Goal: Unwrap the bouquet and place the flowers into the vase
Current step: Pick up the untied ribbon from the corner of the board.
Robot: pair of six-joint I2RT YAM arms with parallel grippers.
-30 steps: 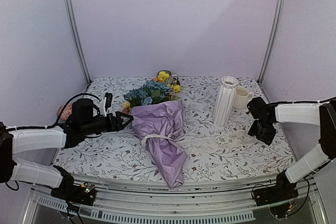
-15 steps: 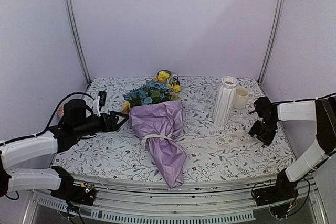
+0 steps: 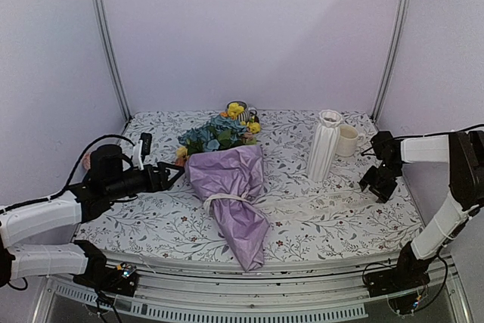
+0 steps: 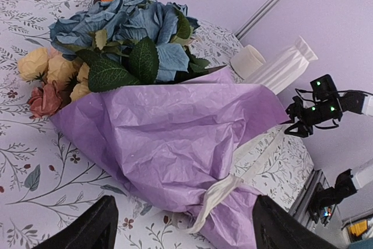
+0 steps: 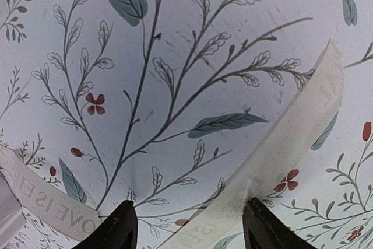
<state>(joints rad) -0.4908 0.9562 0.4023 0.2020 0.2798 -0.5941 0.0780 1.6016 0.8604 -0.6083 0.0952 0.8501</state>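
Step 1, unwrapping: bouquet (image 3: 227, 179) tied, ribbon (image 4: 224, 193) on. My left claw (image 3: 172, 175) spread, empty, near paper (image 4: 169, 138); right claw (image 5: 189, 225) spread over loose strip (image 5: 280, 144). Next I pinch ribbon, pull.

High top view and low left wrist share bouquet (image 3: 229, 179); right wrist hugs table (image 5: 175, 56).

A surface (image 3: 318, 232) covered in leaf-and-berry print carried the bouquet (image 3: 231, 187), lying on its side at centre, wrapped and tied. The vase (image 3: 324, 145) stood upright at right, a cream mug (image 3: 347, 141) just behind it, a loose ribbon strip (image 5: 291, 138) flat nearby.
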